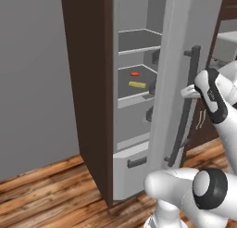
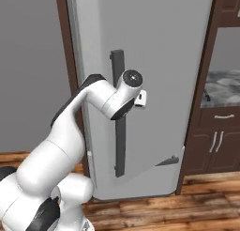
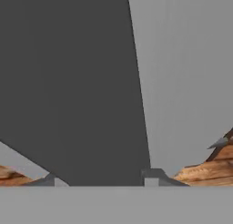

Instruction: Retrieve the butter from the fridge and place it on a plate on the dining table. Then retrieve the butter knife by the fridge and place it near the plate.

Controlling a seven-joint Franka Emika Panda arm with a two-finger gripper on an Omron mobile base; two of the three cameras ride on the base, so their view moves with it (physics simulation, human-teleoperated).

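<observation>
The fridge (image 1: 172, 55) stands with its door swung partly open, so its grey shelves show in the left base view. The butter (image 1: 137, 84), a small pale-yellow stick, lies on the middle shelf. My gripper (image 1: 189, 91) is at the dark vertical bar handle (image 1: 190, 109) on the door's outside, about halfway up. From the right base side the gripper (image 2: 142, 98) presses against the handle (image 2: 119, 145). In the hand view the handle (image 3: 91, 82) runs between my fingertips (image 3: 152, 175), which close on its two edges. The plate, dining table and butter knife are out of view.
A small red item (image 1: 134, 74) lies on the shelf behind the butter. A dark brown cabinet panel (image 1: 88, 83) flanks the fridge's left side. Right of the fridge stand a stone counter (image 2: 222, 91) and brown lower cabinets (image 2: 215, 143). Wooden floor (image 1: 46, 194) lies in front.
</observation>
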